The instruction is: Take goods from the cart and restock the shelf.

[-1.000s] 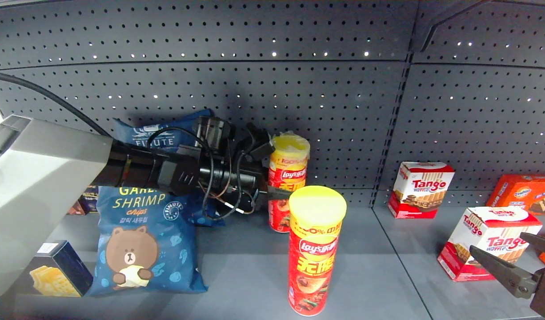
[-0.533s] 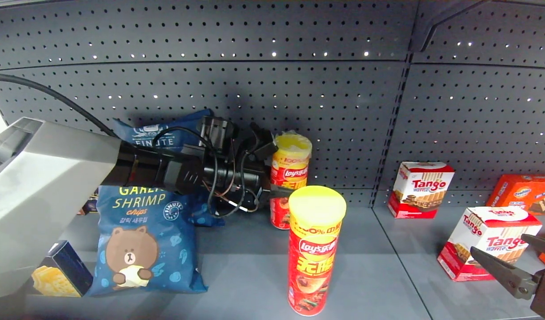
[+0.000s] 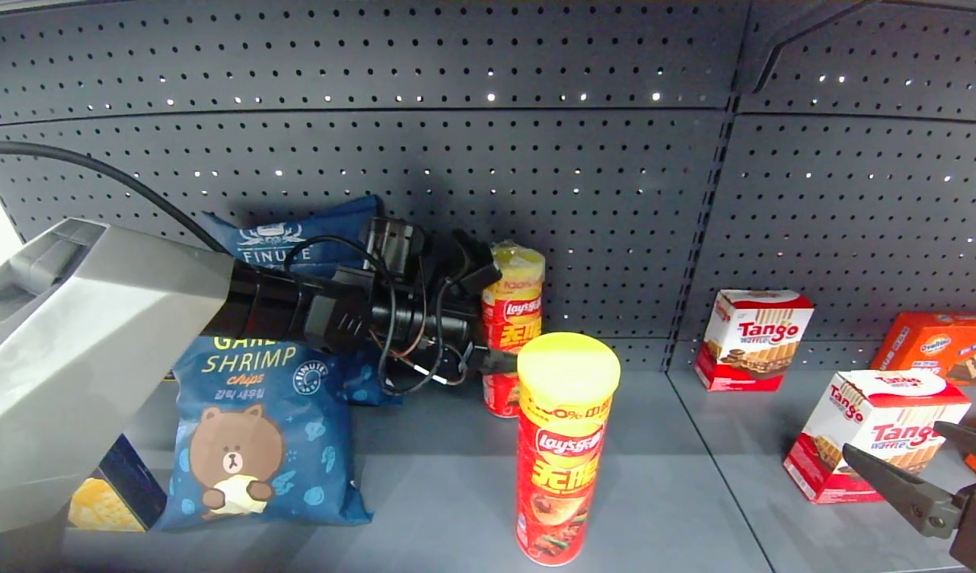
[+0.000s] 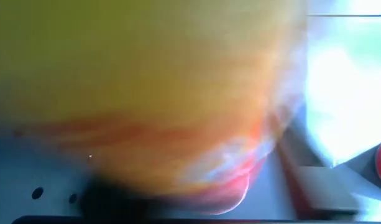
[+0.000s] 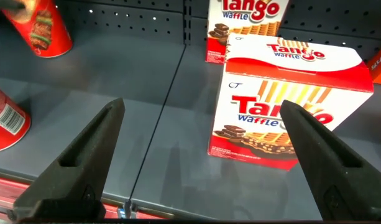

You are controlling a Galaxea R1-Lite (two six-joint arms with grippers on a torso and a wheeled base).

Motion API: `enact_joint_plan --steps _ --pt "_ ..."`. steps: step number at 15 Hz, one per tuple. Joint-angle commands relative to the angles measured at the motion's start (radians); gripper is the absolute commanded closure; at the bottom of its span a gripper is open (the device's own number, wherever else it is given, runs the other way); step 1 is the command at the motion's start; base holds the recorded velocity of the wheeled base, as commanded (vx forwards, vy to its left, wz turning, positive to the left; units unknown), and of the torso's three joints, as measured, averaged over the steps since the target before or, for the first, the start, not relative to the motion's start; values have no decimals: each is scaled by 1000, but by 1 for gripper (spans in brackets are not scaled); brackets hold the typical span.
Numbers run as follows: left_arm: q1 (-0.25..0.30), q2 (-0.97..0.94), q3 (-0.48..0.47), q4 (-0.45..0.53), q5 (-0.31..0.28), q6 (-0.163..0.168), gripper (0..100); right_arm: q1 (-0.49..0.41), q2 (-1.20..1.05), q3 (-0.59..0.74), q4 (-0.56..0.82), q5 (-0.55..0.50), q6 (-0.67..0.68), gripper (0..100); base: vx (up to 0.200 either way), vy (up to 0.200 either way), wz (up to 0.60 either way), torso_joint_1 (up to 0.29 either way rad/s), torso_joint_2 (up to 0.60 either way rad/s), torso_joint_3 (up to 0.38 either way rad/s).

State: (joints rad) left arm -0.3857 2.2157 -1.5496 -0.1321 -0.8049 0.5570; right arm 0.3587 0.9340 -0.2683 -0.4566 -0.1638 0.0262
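A: What do the left jaws have?

B: The left gripper (image 3: 500,350) is opening around the rear chip can (image 3: 516,306), one finger (image 3: 496,360) across the red part of its side, below the yellow lid. In the left wrist view the can (image 4: 146,81) is a yellow and orange blur right against the camera.

A: And where is that can?

B: At the back of the shelf (image 3: 440,493), close to the pegboard (image 3: 536,159), and about upright. I cannot tell whether its base rests on the shelf. A front chip can (image 3: 566,446) stands just in front of the jaws, nearer the shelf edge, apart from the rear one.

A: What lies behind the left jaws, on the wrist side?

B: A blue shrimp chip bag (image 3: 253,430) leans there under the arm, with a second blue bag (image 3: 297,239) behind it.

A: The right jaws?

B: The right gripper (image 5: 202,109) stands wide apart and holds nothing. It hangs low at the shelf's front edge. The near wafer box (image 5: 289,106) sits just ahead of the jaws, closer to one finger, touching neither. A far wafer box (image 3: 755,338) is beyond it by the pegboard, and an orange box (image 3: 942,350) is off to the outer side.
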Motion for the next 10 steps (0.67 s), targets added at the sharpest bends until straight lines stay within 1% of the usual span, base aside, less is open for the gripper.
enact_joint_plan --steps 1,5,7,8,10 --pt "-1 1 -1 2 7 0 0 0 2 0 -1 0 0 0 0 0 0 0 0 0" --pt "7 -80 31 11 10 -2 0 0 2 1 -1 0 0 0 0 0 0 0 0 0" --pt "7 -126 55 11 21 -2 0 2 2 12 -1 1 0 0 0 0 0 0 0 0" --pt "7 -168 91 11 39 -2 0 2 2 20 -1 3 0 0 0 0 0 0 0 0" --pt "7 -202 125 6 49 -2 0 2 0 23 -1 3 0 0 0 0 0 0 0 0"
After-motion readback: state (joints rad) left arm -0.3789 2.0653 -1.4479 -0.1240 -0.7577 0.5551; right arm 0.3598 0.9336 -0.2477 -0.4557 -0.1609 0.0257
